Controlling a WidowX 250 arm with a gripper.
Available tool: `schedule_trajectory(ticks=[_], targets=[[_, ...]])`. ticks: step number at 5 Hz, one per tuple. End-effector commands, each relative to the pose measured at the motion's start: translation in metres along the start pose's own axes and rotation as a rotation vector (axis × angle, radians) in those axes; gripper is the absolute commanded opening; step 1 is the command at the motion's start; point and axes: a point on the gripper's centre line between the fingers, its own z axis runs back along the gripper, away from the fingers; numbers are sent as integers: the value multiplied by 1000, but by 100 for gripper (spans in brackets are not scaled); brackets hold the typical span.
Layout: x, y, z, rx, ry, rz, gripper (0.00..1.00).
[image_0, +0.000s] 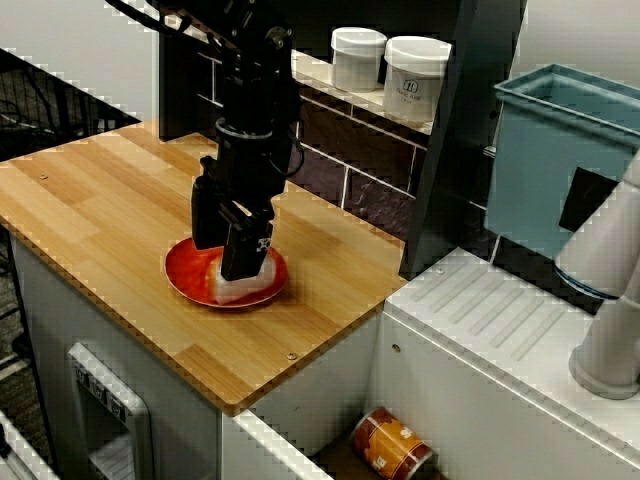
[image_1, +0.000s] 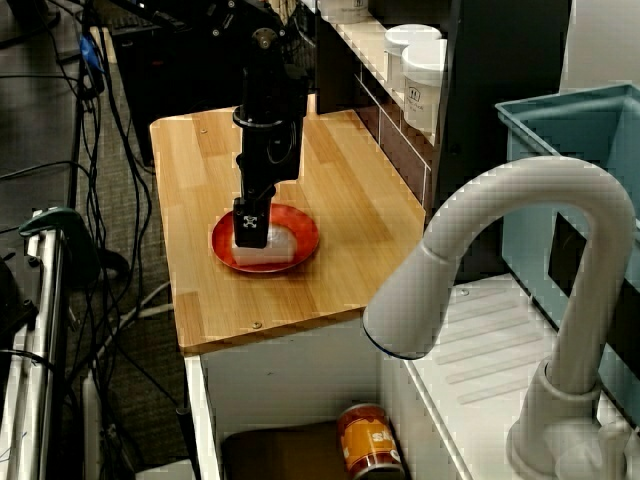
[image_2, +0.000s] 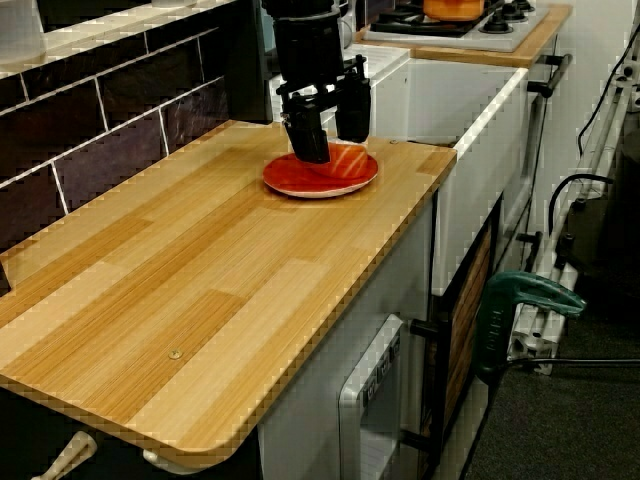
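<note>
The tool (image_2: 332, 146) is being held open, low over the red plate (image_2: 285, 183), fingers apart, one over the salmon sushi piece (image_2: 347, 160), the other beside it. The sushi piece is resting on the plate, near the wooden worktop (image_2: 200, 300) edge

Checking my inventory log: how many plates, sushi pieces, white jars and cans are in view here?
Red plate: 1
Sushi piece: 1
White jars: 3
Can: 1
Total: 6
</note>
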Motion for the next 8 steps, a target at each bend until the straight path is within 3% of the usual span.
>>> schedule_trajectory(ticks=[1,2,3,4,6,8], targets=[[-5,13,18,40,-15,-34,100],[-8,8,39,50,5,-82,100],[-15,7,57,62,-15,-113,100],[-16,6,56,45,-14,-113,100],[-11,-2,24,21,-117,-47,100],[-11,-4,5,52,-102,-26,100]])
